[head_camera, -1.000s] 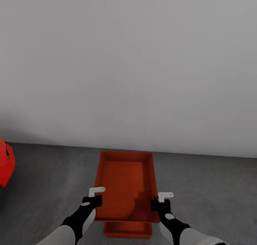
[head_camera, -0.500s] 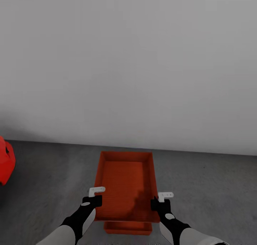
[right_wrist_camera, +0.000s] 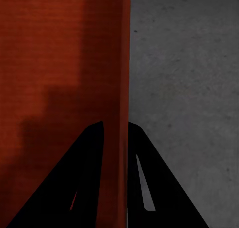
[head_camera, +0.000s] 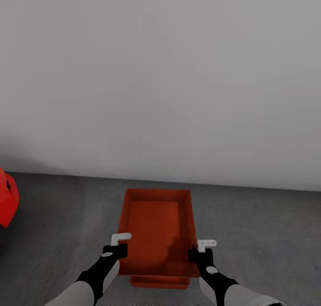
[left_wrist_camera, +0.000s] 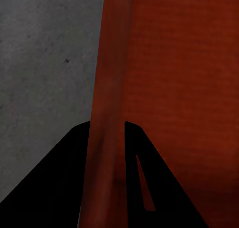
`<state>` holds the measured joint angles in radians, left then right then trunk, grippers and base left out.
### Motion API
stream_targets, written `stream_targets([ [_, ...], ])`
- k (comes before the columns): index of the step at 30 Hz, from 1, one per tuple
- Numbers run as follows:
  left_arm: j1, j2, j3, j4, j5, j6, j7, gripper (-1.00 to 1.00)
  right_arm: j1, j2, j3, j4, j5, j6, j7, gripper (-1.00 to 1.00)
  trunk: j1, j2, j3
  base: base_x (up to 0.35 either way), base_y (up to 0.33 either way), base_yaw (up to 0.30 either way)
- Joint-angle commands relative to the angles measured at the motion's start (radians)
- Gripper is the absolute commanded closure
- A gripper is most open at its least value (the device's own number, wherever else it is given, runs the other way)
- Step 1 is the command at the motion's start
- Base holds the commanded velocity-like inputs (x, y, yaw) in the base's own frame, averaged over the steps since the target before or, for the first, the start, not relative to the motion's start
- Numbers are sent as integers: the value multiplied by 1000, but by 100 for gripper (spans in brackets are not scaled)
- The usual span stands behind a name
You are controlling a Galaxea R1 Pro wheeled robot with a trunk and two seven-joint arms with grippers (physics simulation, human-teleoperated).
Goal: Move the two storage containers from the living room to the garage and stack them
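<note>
I am pinching the left wall of the upper container (head_camera: pixel 156 228) with my left gripper (head_camera: pixel 118 243), one finger (left_wrist_camera: pixel 55 183) outside the wall and the other inside, as the left wrist view shows. My right gripper (head_camera: pixel 201 248) is clamping the right wall the same way, its fingers (right_wrist_camera: pixel 149 183) straddling the thin red-orange edge in the right wrist view. I am holding the box level between both arms, open side up, its long axis running toward 12 o'clock. Directly beneath it, at 6 o'clock, the near end of the second container (head_camera: pixel 158 281) is peeking out, sitting on the grey concrete floor (head_camera: pixel 267 234). A plain white wall (head_camera: pixel 160 74) is standing beyond at 12 o'clock. At 9 o'clock, well apart, part of a red car (head_camera: pixel 6 203) is showing.
</note>
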<state>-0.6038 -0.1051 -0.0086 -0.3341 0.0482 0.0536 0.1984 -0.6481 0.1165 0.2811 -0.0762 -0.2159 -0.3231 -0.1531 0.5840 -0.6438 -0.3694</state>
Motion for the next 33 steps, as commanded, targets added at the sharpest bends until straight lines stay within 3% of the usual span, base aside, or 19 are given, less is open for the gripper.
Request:
stream_targets([
  [1,-1,1,13,-4,-5,6,9,100,-1,-1,-23,2,-25,-8,-5,100,0,-1,-3,0,0,0],
  [33,-1,1,13,-5,-7,6,9,100,-1,0,-23,2,-25,-8,-6,100,0,-1,-5,0,0,0],
])
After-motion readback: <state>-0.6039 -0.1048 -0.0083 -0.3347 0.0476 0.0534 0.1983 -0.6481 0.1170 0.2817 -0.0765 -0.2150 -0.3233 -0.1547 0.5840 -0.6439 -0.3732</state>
